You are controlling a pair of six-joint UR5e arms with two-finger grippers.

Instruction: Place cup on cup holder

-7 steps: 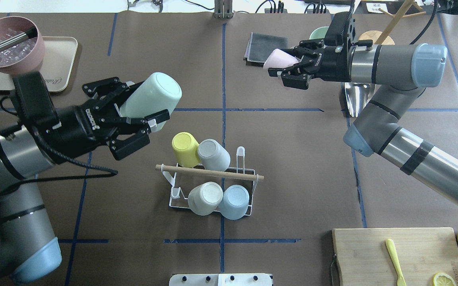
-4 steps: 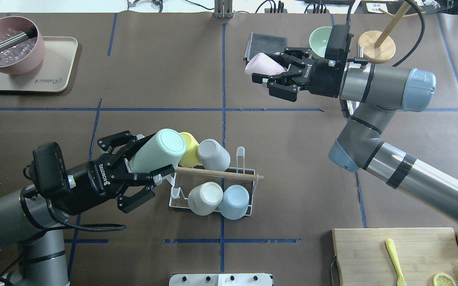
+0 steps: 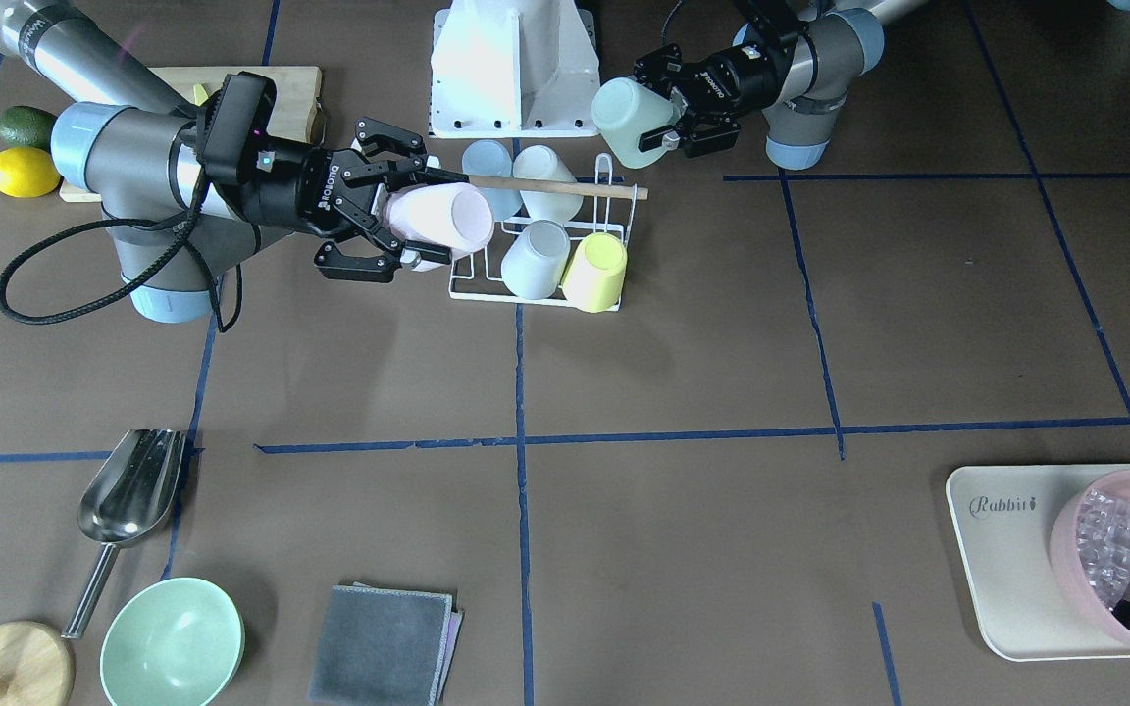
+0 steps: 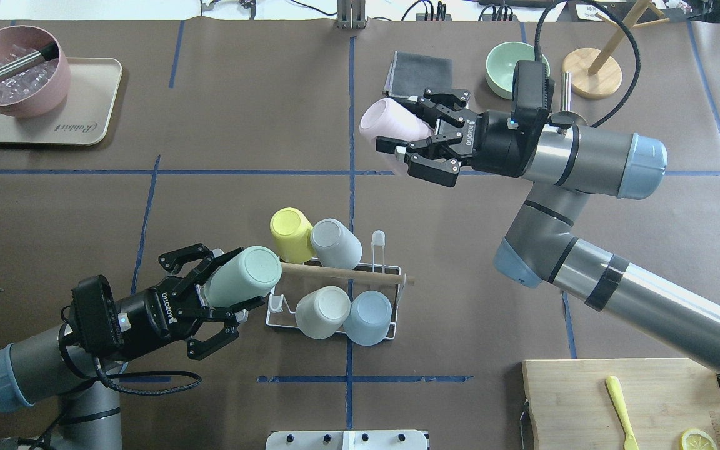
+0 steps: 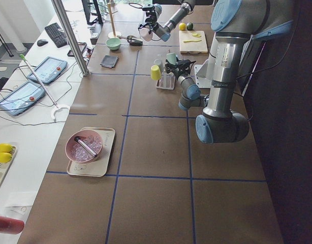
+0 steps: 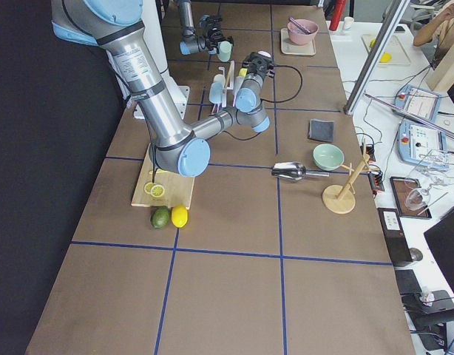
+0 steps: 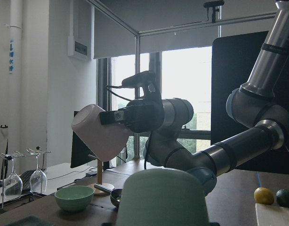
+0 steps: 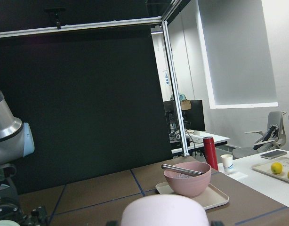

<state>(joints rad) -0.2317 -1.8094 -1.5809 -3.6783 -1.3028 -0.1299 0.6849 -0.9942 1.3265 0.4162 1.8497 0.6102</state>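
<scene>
The right gripper (image 4: pixel 400 125), held above the table (image 4: pixel 460 250) well beyond the rack, clamps a pink cup (image 4: pixel 388 122) lying sideways, its closed base pointing away from the palm. The left gripper (image 4: pixel 235 281) grips a mint cup (image 4: pixel 247 272) the same way, base towards the cup holder (image 4: pixel 276 304), at the near end of its wooden rod (image 4: pixel 347 274); contact cannot be told. The holder carries a yellow cup (image 4: pixel 290 232), grey cup (image 4: pixel 335 242), cream cup (image 4: pixel 322 311) and blue cup (image 4: pixel 369 315), all upturned. Only the left wrist view shows the pink cup's height.
</scene>
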